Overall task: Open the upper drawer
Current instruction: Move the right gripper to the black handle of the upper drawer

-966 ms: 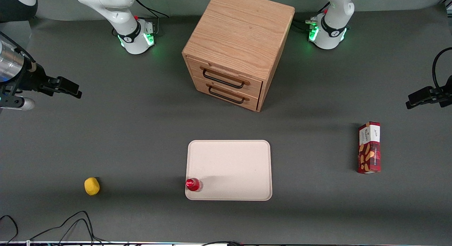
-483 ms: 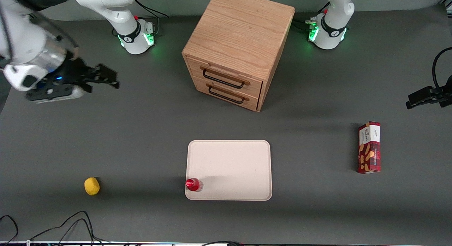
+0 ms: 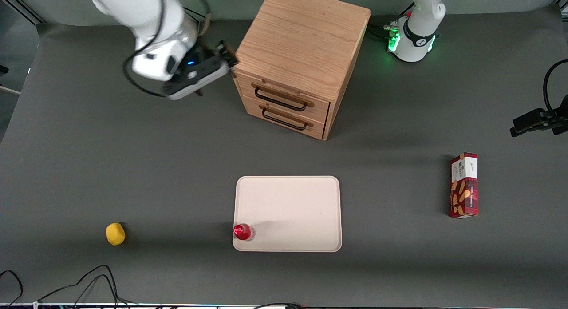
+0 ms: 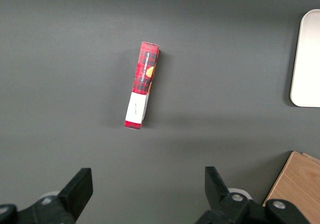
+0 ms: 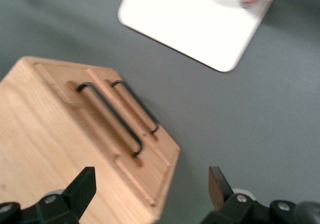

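Approach step: gripper (image 3: 226,59) is hovering beside the cabinet (image 3: 306,38) top corner at the working arm's end, fingers spread wide, holding nothing. Upper drawer (image 3: 284,95) is sitting closed above 1 lower drawer (image 3: 286,117). Next: drop in front, straddle its handle (image 3: 280,99), close, pull.

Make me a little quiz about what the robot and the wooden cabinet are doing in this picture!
1. True or false: the upper drawer is already pulled out of the wooden cabinet.
2. Where is the gripper? A) on the tray B) beside the cabinet's top corner, toward the working arm's end C) over the yellow lemon
3. Fill in: the red-capped bottle stands on a corner of the ____.

Key:
1. False. Both drawers sit flush and shut.
2. B. Its fingers are spread open, and it has not reached the black wire handle.
3. Tray.
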Controlling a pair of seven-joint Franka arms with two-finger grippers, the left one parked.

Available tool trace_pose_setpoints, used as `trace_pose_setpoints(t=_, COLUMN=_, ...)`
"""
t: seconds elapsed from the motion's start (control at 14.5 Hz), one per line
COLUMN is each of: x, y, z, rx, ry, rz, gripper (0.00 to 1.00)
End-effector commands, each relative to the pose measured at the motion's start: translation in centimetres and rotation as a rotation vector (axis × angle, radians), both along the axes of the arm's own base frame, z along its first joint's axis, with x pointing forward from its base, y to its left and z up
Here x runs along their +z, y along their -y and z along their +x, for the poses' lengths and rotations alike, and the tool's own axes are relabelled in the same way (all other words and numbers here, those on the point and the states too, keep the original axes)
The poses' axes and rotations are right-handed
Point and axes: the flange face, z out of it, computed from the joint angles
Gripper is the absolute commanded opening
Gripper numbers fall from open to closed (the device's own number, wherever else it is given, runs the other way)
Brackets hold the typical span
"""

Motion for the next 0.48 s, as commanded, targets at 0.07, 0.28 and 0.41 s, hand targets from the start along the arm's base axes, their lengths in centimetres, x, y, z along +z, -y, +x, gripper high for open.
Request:
trace_pose_setpoints(t=0.07, x=-0.9, y=-4.5, z=-0.6, rx=0.093, ry=-0.013, rz=0.016, gripper=1.0)
trace_pose_setpoints(t=0.28, x=-1.6, y=-5.2, z=-0.5, rx=0.184, ry=0.006, rz=0.03, gripper=1.0)
trace_pose_setpoints(t=0.41, x=-1.9, y=-5.3, z=-0.4, rx=0.206, ry=0.006, rz=0.031, gripper=1.0)
